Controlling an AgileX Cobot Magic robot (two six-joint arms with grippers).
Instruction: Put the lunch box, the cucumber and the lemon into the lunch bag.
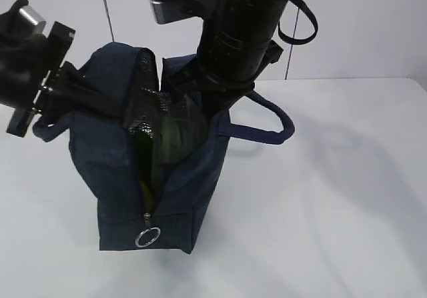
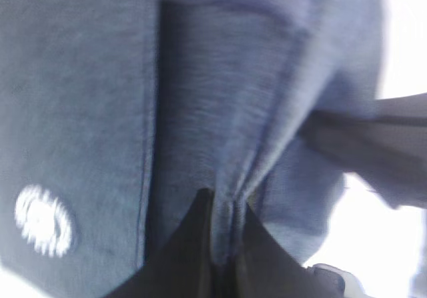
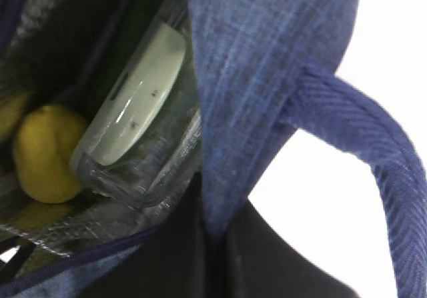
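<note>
The lunch bag [image 1: 127,178] stands on the white worktop [image 1: 333,198] near its front-left part, zipper open down its near end, the ring pull [image 1: 147,237] hanging low. Inside, the lunch box [image 3: 137,111] lies tilted on edge with the lemon [image 3: 47,153] just beside it, and dark green, perhaps the cucumber [image 1: 142,153], shows through the slit. The left hand [image 2: 223,245] reaches in at a downward slant from the left, clamped on the bag's left wall. The right hand [image 3: 213,245] comes down steeply from above, pinching the right wall beside a handle [image 3: 360,121].
</note>
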